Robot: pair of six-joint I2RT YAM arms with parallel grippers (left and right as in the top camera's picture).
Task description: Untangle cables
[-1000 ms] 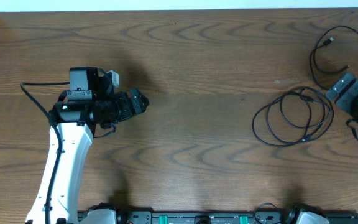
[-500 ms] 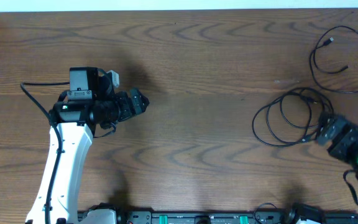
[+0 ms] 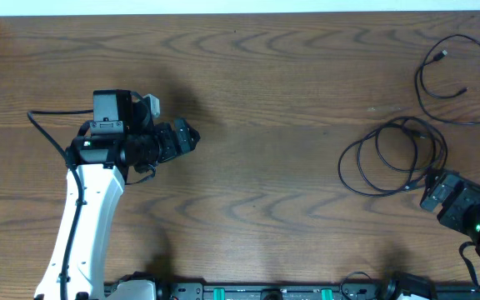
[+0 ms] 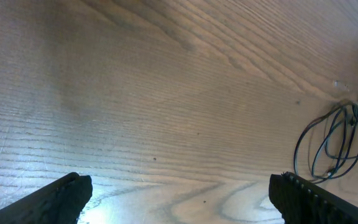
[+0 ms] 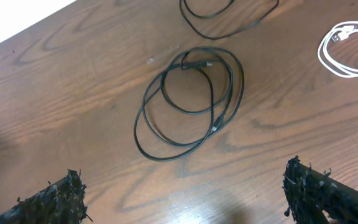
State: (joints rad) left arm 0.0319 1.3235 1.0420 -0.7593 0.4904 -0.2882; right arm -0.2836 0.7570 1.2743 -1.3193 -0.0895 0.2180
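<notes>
A coiled black cable (image 3: 408, 129) lies on the wooden table at the right, its loops overlapping and crossing one another. A second black cable (image 3: 440, 57) curves loosely at the far right corner, apart from the coil. In the right wrist view the coil (image 5: 185, 62) sits ahead of my right gripper (image 5: 188, 199), with a white cable (image 5: 337, 36) coiled off to the right. My right gripper (image 3: 432, 192) is open and empty, just below and right of the coil. My left gripper (image 3: 190, 137) is open and empty far to the left, over bare wood (image 4: 182, 199).
The table's far edge meets a white wall at the top. The arm bases and a black rail (image 3: 265, 292) line the near edge. The left arm's own thick black lead (image 3: 44, 125) loops beside its wrist. Bare wood spans the middle.
My right arm has swung from beside the coil's upper right down toward the near edge, ending below and right of the coil. The left arm and the cables have not moved.
</notes>
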